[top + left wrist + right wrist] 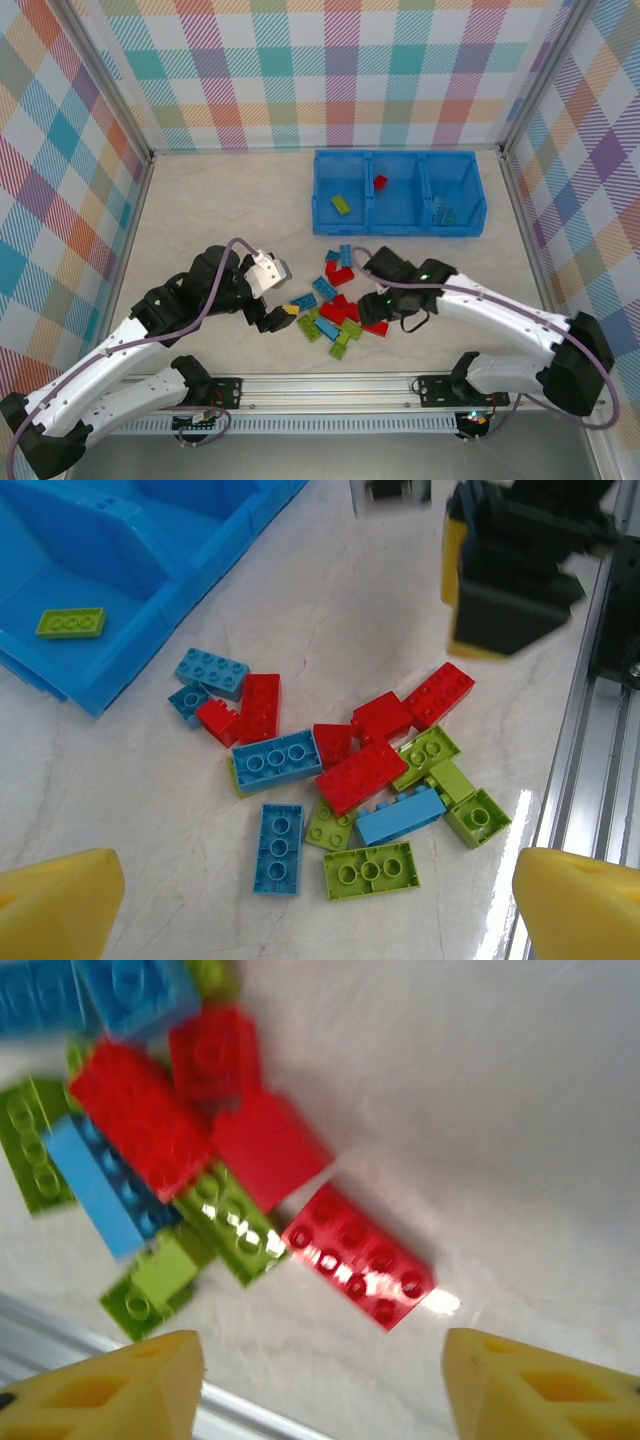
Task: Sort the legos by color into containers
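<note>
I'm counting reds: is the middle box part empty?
Not empty: one red lego lies inside the middle compartment of the blue bin.

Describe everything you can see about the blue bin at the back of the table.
The bin is bright blue, slightly translucent plastic. It is rectangular, split by two dividers into three oblong compartments in a row. It sits upright and crosswise at the back of the table, just beyond the loose brick pile and not touching it. The left compartment holds a lime green brick, the middle a red brick, and the right a blue brick.
</note>
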